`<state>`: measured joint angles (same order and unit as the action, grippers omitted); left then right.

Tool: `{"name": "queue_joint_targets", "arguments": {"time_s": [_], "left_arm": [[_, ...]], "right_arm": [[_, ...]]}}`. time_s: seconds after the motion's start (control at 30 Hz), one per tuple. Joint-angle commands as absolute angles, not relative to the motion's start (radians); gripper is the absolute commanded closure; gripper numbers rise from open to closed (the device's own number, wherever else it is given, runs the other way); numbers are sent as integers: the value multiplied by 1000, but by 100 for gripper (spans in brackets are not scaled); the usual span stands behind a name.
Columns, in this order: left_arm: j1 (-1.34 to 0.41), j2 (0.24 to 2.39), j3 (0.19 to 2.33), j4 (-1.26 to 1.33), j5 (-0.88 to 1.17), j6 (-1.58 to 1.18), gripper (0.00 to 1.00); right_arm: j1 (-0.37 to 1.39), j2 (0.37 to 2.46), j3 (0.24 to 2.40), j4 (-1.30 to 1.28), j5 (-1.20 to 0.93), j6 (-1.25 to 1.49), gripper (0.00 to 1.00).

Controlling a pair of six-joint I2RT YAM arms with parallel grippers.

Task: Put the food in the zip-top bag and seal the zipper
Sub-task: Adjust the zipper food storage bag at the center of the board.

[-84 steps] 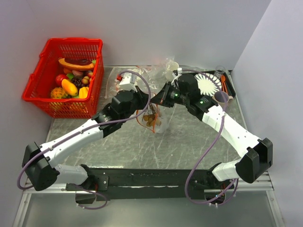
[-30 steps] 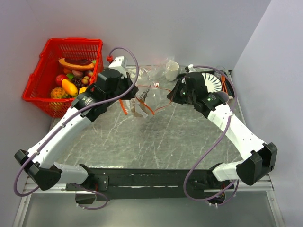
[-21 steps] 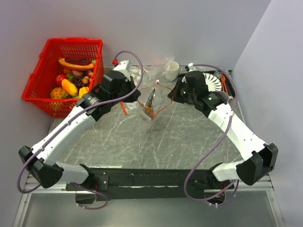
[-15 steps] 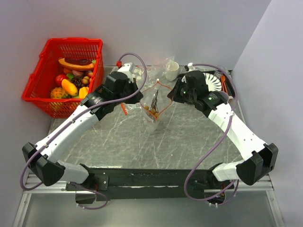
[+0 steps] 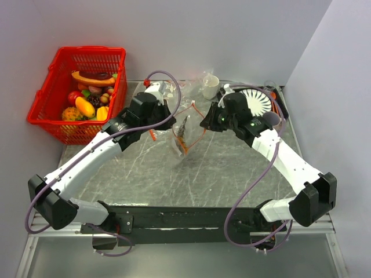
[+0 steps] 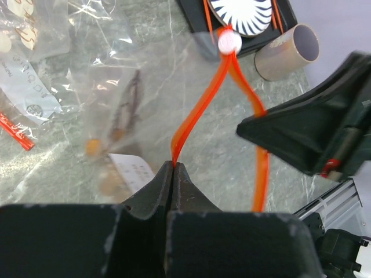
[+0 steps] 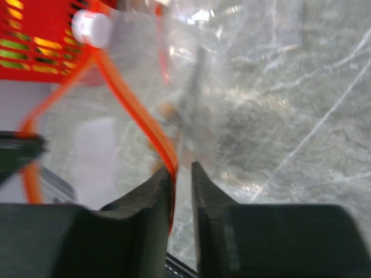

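Note:
The clear zip-top bag [image 5: 188,128] hangs between my two grippers above the table. Its orange-red zipper [image 6: 200,104] runs from my left jaws up to a white slider [image 6: 229,41], and the other lip comes back down. The food [image 6: 119,124], a dark twig with small orange pieces, lies inside the bag and also shows in the top view [image 5: 182,138]. My left gripper [image 6: 174,164] is shut on the zipper. My right gripper [image 7: 181,168] stands narrowly open, the zipper [image 7: 136,110] resting against its left finger's inner face. In the top view the left gripper [image 5: 169,117] and right gripper [image 5: 204,123] flank the bag's mouth.
A red basket [image 5: 58,124] of toy fruit stands at the back left. A white-dotted clear bag [image 5: 174,90] and a white cup [image 5: 210,87] lie behind. A striped plate [image 5: 258,104] and a tan cup [image 5: 271,120] are at the back right. A loose orange strip [image 5: 152,133] lies on the table.
Both grippers have moved apart, so the bag's mouth has opened into a wide diamond. The right gripper moved right. The bag hangs lower.

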<state>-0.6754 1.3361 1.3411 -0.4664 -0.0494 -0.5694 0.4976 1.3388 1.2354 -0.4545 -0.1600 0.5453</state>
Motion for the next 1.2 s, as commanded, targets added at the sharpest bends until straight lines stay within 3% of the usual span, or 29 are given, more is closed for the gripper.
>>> {"name": "queue_joint_targets", "arguments": {"time_s": [0.0, 0.13, 0.27, 0.33, 0.53, 0.63, 0.83, 0.97, 1.0, 1.1, 1.17], "left_arm": [[-673, 1287, 1321, -387, -52, -574, 99], [-673, 1287, 1316, -368, -54, -572, 99], [-673, 1292, 1313, -365, -60, -575, 99], [-672, 1292, 1310, -365, -66, -575, 99], [-672, 1295, 1305, -373, -104, -575, 99], [-673, 1295, 1295, -361, -109, -580, 99], [-672, 1289, 1278, -342, -158, -586, 99], [-673, 1289, 1273, -342, -186, -589, 99], [-673, 1289, 1272, -342, -192, -591, 99], [-673, 1292, 1266, -337, -199, -592, 99], [-672, 1295, 1262, -336, -201, -595, 99]], "right_arm": [[500, 1287, 1181, -390, -176, 528, 71], [500, 1276, 1141, -374, -195, 538, 61], [502, 1273, 1121, -365, -219, 546, 57], [502, 1272, 1117, -364, -230, 552, 69], [517, 1278, 1111, -356, -285, 568, 71], [523, 1270, 1104, -348, -293, 569, 57], [529, 1266, 1081, -327, -313, 584, 47], [534, 1270, 1078, -319, -327, 594, 54], [534, 1272, 1081, -321, -328, 598, 61], [545, 1275, 1091, -319, -334, 607, 67], [557, 1276, 1100, -327, -331, 609, 68]]}}
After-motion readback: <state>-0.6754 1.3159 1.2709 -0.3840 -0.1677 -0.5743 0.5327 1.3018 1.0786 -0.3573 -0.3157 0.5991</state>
